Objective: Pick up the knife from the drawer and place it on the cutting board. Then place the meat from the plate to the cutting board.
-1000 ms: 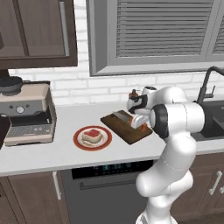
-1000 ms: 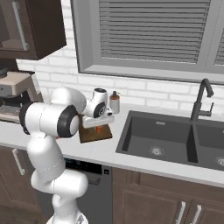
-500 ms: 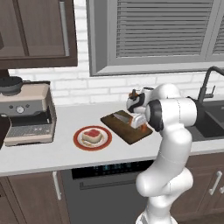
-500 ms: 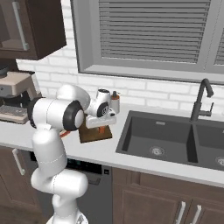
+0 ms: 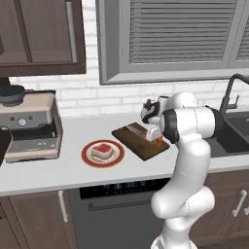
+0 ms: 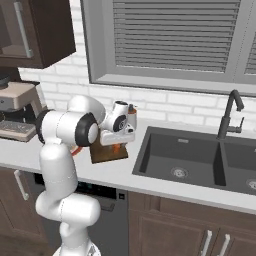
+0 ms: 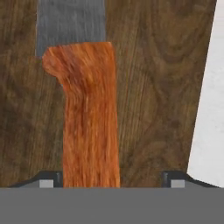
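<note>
Two dark finger tips of the gripper (image 7: 112, 178) stand spread wide on either side of the knife (image 7: 85, 118), clear of its orange handle, so the jaws are open and grip nothing. The knife lies flat on the cutting board (image 5: 138, 141), its grey blade pointing away from the hand. In the left base view the gripper (image 5: 153, 138) hangs low over the board's right part. The meat (image 5: 102, 150) sits on the plate (image 5: 88, 157), just left of the board on the counter (image 5: 48, 170).
</note>
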You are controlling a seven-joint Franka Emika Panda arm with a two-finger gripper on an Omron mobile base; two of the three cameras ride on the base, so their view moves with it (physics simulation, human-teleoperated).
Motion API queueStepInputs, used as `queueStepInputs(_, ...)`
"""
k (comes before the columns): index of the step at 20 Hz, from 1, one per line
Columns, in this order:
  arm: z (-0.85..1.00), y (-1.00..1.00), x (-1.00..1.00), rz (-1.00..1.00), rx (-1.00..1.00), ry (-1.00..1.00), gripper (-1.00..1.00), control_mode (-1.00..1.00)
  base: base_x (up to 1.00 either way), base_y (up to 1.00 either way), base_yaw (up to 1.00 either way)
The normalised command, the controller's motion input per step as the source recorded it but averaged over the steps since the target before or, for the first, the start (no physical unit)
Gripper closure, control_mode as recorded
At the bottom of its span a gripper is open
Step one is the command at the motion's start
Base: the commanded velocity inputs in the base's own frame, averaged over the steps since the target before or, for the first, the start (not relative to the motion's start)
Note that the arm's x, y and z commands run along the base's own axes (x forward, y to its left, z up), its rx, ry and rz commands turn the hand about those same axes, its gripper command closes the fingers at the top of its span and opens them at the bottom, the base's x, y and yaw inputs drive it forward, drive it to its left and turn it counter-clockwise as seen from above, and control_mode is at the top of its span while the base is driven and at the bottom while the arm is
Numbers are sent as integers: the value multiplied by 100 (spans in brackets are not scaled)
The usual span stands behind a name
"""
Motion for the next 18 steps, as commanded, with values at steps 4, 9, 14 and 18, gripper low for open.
queueStepInputs(4, 38, 6, -9, 0, -3, -2, -100, -100, 0, 0, 0)
queueStepInputs(9, 65, 23, -30, 0, -7, -6, -100, -100, 0, 0, 0)
queueStepInputs(14, 35, 46, -46, 3, -3, -4, -100, -100, 0, 0, 0)
queueStepInputs(18, 13, 49, -50, 26, 0, -1, -100, -100, 0, 0, 0)
